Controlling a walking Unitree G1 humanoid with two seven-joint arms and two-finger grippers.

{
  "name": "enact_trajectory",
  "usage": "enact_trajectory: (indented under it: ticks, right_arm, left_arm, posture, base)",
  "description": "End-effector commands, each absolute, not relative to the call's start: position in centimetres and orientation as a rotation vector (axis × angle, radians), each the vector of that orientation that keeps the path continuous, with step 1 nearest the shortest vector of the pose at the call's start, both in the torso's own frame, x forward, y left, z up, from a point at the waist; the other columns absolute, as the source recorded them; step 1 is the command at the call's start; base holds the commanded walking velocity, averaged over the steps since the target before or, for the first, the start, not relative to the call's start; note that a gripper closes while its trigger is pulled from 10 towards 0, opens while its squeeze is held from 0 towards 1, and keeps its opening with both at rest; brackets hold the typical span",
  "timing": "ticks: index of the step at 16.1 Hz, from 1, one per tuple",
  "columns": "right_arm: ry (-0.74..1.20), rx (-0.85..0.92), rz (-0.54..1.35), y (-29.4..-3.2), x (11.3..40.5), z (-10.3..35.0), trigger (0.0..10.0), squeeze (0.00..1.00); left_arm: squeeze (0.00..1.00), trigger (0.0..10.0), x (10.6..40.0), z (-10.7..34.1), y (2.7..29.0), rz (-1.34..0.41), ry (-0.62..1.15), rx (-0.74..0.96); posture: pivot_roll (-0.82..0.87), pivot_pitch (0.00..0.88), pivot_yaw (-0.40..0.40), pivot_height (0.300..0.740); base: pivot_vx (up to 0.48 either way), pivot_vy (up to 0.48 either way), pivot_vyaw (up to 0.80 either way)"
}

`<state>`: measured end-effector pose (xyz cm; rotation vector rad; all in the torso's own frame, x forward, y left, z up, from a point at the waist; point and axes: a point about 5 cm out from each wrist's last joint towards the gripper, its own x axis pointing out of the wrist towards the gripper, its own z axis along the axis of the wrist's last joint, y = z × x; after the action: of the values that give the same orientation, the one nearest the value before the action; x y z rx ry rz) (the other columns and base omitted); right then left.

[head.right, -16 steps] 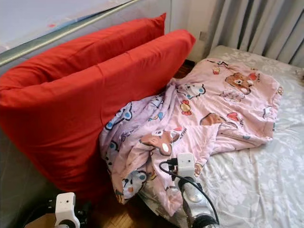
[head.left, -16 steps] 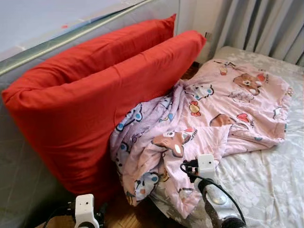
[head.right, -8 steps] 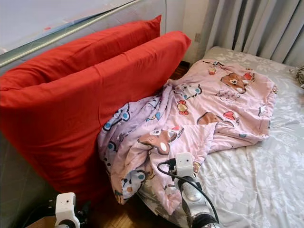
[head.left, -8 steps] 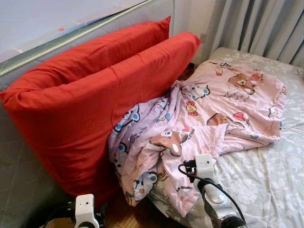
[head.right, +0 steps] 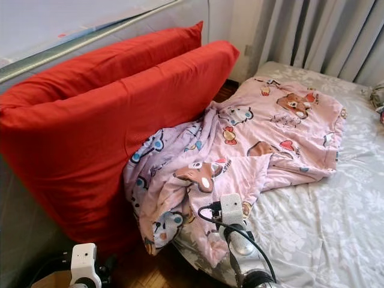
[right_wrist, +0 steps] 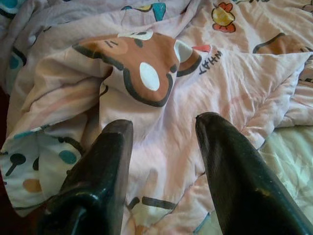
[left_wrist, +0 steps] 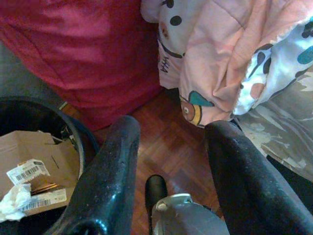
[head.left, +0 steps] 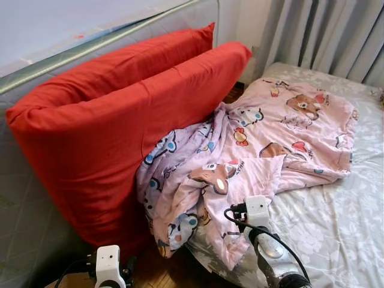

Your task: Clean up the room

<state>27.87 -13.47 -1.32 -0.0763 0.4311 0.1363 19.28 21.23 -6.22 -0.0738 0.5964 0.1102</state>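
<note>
One long red cushion [head.left: 120,114], folded double, stands on edge, leaning toward a grey padded wall panel [head.left: 24,204]. A pink cartoon-print blanket [head.left: 258,150] lies crumpled on the bed [head.left: 336,228], which has a grey floral sheet; the blanket's near corner spills over the bed edge and rests against the cushion. Grey curtains [head.left: 336,36] hang behind the bed. Wood floor [left_wrist: 171,147] shows between cushion and bed. A dark bin [left_wrist: 73,132] holding cardboard [left_wrist: 34,161] and crumpled paper sits beside the cushion. The right gripper [right_wrist: 164,147] is stretched forward, low over the blanket's near fold, fingers spread wide and empty. The left gripper [left_wrist: 171,142] hangs low above the floor gap, fingers wide apart, holding nothing.
</note>
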Motion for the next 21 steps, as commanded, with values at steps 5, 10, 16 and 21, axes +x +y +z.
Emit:
enact_trajectory:
  ticks: [5,10,16,21]
  right_arm:
    - [0.438,-0.072,0.151,-13.4,27.6,-1.6,10.0,0.0]
    - [0.437,-0.065,0.157,-13.3,27.5,-1.6,10.0,0.0]
    - [0.438,-0.058,0.174,-13.1,27.4,-1.7,10.0,0.0]
    - [0.438,-0.051,0.182,-12.9,27.4,-1.7,10.0,0.0]
  left_arm:
    - [0.0,10.0,19.0,-6.4,21.2,0.106,0.61,-0.061]
    - [0.0,10.0,19.0,-6.2,21.3,0.122,0.581,-0.055]
    - [0.0,10.0,27.5,1.5,21.5,0.119,0.147,0.022]
    - [0.0,10.0,28.4,3.8,21.5,0.112,0.012,0.003]
  posture:
    - [0.04,0.071,-0.024,0.646]
    - [0.04,0.069,-0.024,0.646]
    - [0.04,0.071,-0.026,0.646]
    - [0.04,0.073,-0.028,0.646]
  base:
    - [0.0,0.0,0.0]
    - [0.0,0.0,0.0]
    - [0.0,0.0,0.0]
    - [0.0,0.0,0.0]
